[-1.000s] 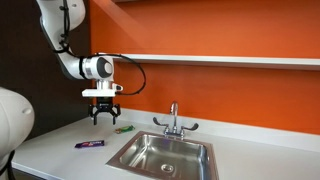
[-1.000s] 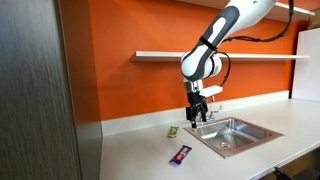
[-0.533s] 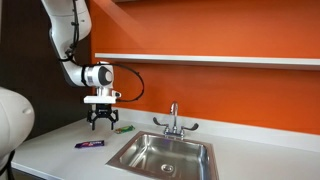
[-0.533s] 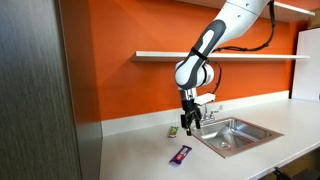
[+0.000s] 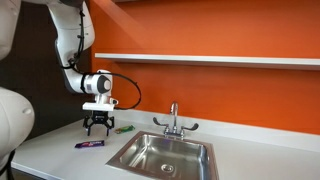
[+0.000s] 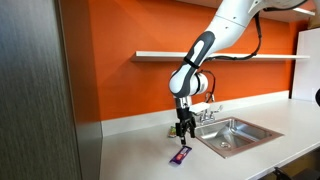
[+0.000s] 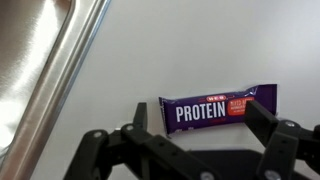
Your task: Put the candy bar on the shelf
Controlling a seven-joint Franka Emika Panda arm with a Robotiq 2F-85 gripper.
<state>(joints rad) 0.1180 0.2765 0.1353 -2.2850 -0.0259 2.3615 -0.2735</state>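
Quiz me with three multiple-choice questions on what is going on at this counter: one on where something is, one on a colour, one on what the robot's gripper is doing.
1. Where is the small flat candy bar in the purple wrapper?
A. Inside a cardboard box
B. Flat on the white countertop
C. On the floor

2. What colour is the painted wall behind the counter?
A. Orange
B. Blue
C. Green

3. How is the black two-finger gripper?
A. Shut on the candy bar
B. Shut on a cup
C. Open, above the candy bar, holding nothing

Answers:
1 B: in both exterior views the bar lies on the countertop.
2 A: the wall is plainly orange.
3 C: in the wrist view the fingers stand apart on either side of the bar, which lies on the surface below.
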